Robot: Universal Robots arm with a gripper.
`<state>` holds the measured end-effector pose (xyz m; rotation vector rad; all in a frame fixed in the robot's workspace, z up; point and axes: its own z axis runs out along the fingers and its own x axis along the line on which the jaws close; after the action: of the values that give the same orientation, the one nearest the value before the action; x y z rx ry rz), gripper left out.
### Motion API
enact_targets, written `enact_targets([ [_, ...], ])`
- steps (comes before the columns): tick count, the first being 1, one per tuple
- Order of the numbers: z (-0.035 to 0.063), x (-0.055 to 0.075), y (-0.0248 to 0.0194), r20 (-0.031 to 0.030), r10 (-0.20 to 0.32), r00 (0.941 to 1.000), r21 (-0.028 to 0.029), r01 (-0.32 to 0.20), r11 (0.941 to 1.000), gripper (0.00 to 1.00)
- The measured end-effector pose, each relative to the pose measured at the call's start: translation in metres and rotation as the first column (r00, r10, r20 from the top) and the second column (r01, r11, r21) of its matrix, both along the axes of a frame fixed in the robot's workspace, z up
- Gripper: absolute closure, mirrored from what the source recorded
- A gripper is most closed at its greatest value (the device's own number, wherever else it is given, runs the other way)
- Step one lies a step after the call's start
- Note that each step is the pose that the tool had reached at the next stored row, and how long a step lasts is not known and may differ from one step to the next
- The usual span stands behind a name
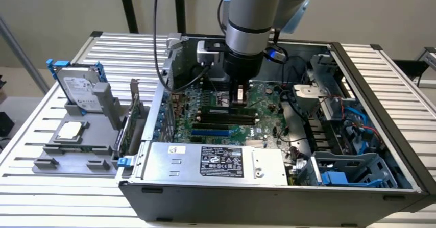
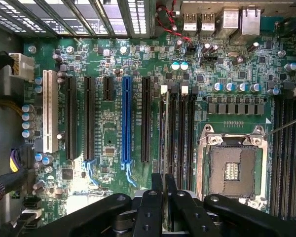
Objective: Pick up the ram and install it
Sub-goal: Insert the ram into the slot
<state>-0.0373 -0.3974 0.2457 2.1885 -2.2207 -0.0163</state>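
Closest to the wrist camera is the gripper point(image 2: 163, 207), its black fingers point(image 2: 149, 217) drawn nearly together with a thin edge-on strip, the ram point(image 2: 162, 148), pinched between them. The ram runs away from the fingers along the first of the black memory slots point(image 2: 180, 133), just beside the empty processor socket point(image 2: 232, 168); whether it is fully seated in the slot cannot be told. Beyond the fingers lies the green motherboard point(image 2: 108, 123), with a blue expansion slot point(image 2: 127, 118) and a white one point(image 2: 49, 111) among several black ones.

In the exterior view the arm point(image 1: 248, 19) comes straight down from above into the open computer case point(image 1: 272, 197), its silver and black wrist held vertical. The gripper point(image 1: 238, 101) points down at the motherboard point(image 1: 225, 116) and sits right at the row of memory slots near the middle of the board, where the ram point(image 1: 219, 110) shows as a thin green strip lined up along the slots at the fingertips. A black cable point(image 1: 158, 39) hangs alongside the arm and loops toward the wrist.

Toward the front of the case is the silver power supply point(image 1: 218, 161) with its label. On the exterior view's left, outside the case, a grey holder point(image 1: 75, 151) rests on the slatted table point(image 1: 41, 192); it carries a hard drive point(image 1: 76, 87) with blue rails standing upright and a square silver processor chip point(image 1: 70, 131) lying flat, both well apart from the gripper.
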Motion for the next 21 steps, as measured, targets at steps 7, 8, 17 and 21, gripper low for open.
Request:
enact_targets([
  [7,-0.0096,0.001,0.0022,-0.0001,-0.004,1.0000,-0.0064,0.004,1.0000,0.86],
  [8,-0.0099,0.001,0.0023,-0.0001,-0.005,1.0000,-0.0066,0.005,1.0000,0.86],
  [17,-0.0134,0.001,0.0024,0.0000,-0.005,1.0000,-0.0141,0.005,0.9999,0.86],
  [21,-0.0147,0.001,0.0026,-0.0001,-0.005,1.0000,-0.0197,0.005,0.9998,0.86],
])
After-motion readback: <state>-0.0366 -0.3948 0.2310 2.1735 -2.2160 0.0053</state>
